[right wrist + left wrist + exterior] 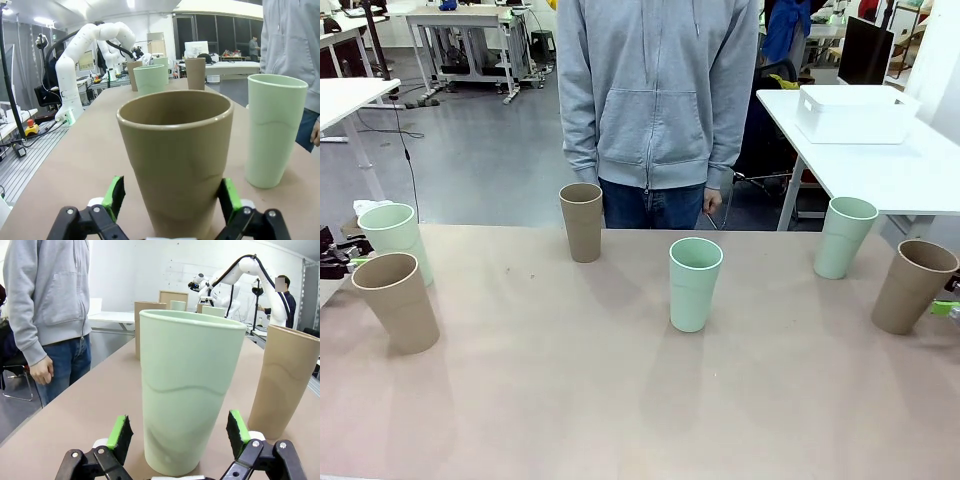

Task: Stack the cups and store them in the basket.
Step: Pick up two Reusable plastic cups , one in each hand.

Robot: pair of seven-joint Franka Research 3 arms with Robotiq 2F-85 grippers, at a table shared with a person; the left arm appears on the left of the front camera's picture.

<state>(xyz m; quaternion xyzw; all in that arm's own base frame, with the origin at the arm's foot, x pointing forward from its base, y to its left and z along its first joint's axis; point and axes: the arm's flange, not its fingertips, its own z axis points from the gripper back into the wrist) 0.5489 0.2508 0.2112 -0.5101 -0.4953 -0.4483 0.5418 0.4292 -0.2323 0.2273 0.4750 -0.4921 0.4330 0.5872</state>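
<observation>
A pale brown desk [620, 400] stands in a workshop, a person [655, 90] at twelve o'clock; the left fingers [120, 436] are spread wide either side of a mint cup [187, 390], gripping nothing, with a tan cup [285, 380] at three o'clock; the right fingers [115, 196] likewise straddle a second tan cup [175, 160], parted, a second mint cup [275, 130] at two o'clock; the white basket [850, 115] sits well apart on a side table [920, 178], at two o'clock across the desk.
</observation>
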